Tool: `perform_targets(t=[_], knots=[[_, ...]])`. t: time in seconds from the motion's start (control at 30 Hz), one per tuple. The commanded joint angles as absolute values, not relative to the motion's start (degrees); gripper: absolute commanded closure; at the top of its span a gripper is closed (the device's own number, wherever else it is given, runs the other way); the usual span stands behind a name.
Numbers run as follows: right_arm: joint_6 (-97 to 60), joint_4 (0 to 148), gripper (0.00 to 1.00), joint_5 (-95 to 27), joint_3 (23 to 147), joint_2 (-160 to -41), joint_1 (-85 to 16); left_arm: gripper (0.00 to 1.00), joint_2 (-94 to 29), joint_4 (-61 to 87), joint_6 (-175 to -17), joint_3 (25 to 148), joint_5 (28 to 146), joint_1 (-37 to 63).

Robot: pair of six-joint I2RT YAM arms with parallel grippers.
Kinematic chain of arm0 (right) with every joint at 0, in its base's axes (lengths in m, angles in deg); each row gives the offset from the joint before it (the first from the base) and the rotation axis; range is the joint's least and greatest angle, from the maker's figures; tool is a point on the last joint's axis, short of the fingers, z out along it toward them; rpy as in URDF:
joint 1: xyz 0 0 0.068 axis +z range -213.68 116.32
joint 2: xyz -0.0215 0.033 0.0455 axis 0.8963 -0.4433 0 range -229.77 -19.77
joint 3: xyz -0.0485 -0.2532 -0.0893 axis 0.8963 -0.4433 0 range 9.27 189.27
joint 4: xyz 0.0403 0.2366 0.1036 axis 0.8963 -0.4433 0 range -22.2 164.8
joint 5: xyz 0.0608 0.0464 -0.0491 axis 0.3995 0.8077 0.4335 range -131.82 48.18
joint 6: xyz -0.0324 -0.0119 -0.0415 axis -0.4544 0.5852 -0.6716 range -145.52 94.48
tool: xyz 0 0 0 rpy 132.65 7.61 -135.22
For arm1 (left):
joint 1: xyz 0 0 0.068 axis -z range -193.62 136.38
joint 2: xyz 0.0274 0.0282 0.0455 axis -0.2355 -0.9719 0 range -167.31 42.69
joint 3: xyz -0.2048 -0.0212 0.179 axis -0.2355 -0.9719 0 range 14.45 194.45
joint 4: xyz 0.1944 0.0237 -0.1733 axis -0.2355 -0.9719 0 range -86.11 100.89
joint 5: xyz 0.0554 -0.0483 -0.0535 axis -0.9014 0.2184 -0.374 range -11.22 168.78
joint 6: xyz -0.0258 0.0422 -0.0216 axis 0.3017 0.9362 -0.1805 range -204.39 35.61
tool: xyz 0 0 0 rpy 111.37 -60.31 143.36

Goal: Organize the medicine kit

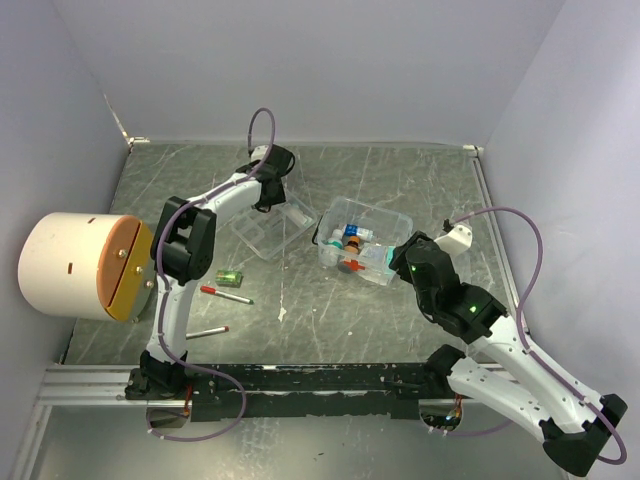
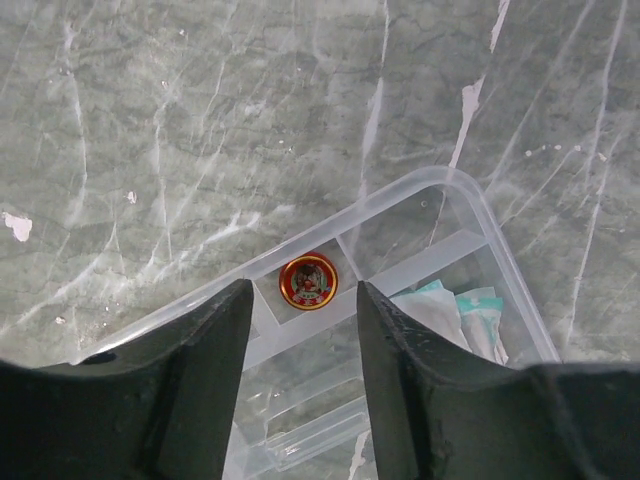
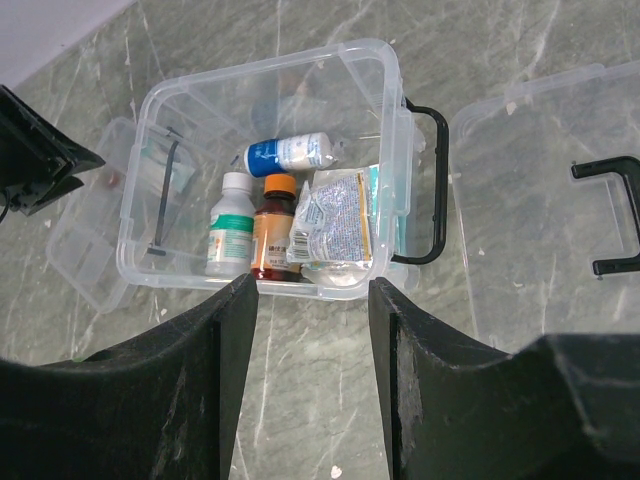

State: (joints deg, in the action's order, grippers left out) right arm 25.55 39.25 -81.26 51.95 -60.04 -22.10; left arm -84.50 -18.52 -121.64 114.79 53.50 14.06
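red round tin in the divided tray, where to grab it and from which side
By its rim, from straight above: the red tin lies flat, lid up, in a small edge cell of the divided tray, whose walls block the sides.

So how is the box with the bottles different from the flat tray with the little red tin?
The box is deep with a black handle; the tray is shallow, with dividers. The box holds bottles; the tray holds a red tin and teal packets. Both are clear plastic.
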Motion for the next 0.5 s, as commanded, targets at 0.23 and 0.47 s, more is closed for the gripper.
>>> perform_targets(t=[0.23, 0.47], knots=[[26.5, 38.6, 0.52, -82.1, 51.7, -59.8, -22.0, 0.36, -79.7, -20.9, -119.2, 116.3, 54.9, 13.9], [26.0, 39.2, 0.52, -81.7, 52.1, -60.3, -22.0, 0.36, -68.9, -20.2, -120.3, 110.8, 54.3, 13.8]])
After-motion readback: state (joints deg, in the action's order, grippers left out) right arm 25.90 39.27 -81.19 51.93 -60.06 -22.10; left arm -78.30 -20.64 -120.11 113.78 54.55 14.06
